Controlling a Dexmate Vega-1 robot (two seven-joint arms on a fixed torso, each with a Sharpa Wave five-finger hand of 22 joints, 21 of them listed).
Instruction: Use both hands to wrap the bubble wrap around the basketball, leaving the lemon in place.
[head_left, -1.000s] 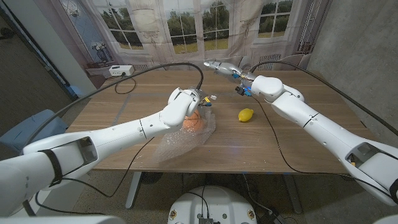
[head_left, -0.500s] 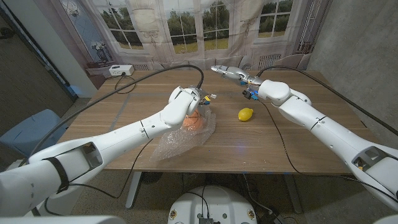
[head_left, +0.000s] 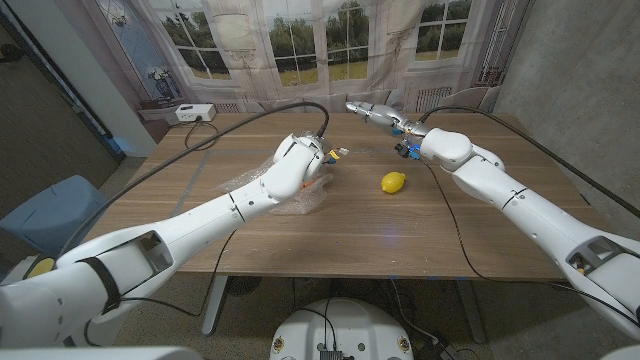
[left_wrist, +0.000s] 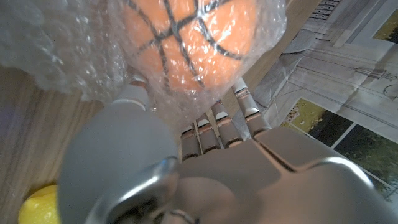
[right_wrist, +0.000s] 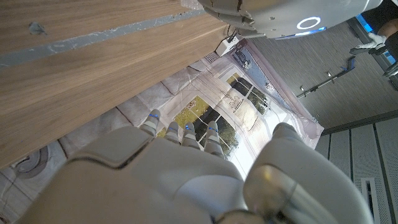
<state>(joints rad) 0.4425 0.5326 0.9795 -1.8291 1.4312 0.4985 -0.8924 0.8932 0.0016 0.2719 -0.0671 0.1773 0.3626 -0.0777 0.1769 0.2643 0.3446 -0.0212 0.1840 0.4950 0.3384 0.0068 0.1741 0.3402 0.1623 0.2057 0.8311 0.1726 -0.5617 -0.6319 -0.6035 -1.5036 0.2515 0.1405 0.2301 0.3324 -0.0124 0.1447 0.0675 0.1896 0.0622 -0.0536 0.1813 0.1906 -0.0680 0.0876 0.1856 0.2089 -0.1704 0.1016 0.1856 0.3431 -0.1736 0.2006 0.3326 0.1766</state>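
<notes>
- Orange basketball (left_wrist: 186, 43) sat under clear bubble wrap (head_left: 262, 181) near the middle of the wooden table (head_left: 400, 225), slightly toward the robot's left.
- From the left wrist view, the wrap (left_wrist: 68, 53) covered the ball's face, and the ball's black seams showed through the plastic.
- Left hand (head_left: 305, 160) was over the ball, its fingers (left_wrist: 217, 121) pressed against the wrapped ball and holding the wrap to it.
- Part of the sheet lay spread flat on the table on the robot's left of the ball.
- Yellow lemon (head_left: 394, 182) lay on the bare wood to the robot's right of the ball, apart from the wrap.
- Right hand (head_left: 375, 111) hung above the far edge of the table, well apart from ball and lemon, fingers extended and holding nothing.
- Right wrist view showed its fingers (right_wrist: 180, 134) reaching out straight.
</notes>
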